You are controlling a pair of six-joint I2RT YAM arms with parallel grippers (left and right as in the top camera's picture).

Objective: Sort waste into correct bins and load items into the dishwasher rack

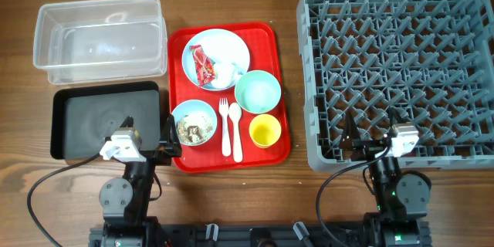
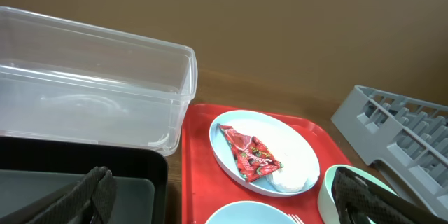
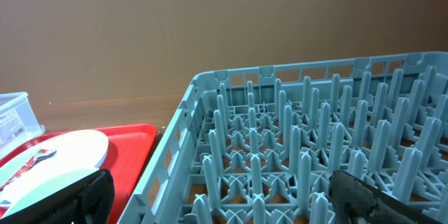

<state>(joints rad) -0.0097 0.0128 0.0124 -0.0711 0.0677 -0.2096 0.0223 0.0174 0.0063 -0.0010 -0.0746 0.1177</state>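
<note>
A red wrapper and a white napkin lie on the pale blue plate. Food scraps sit in the pale blue bowl. A mint bowl, yellow cup, white fork and spoon share the red tray. The clear tub and black tray are at the left, the grey rack at the right. My left gripper is open over the black tray's right edge. My right gripper is open over the rack's front edge.
The red serving tray lies between the bins and the rack. The left wrist view shows the wrapper on the plate. The right wrist view shows rack pegs close ahead.
</note>
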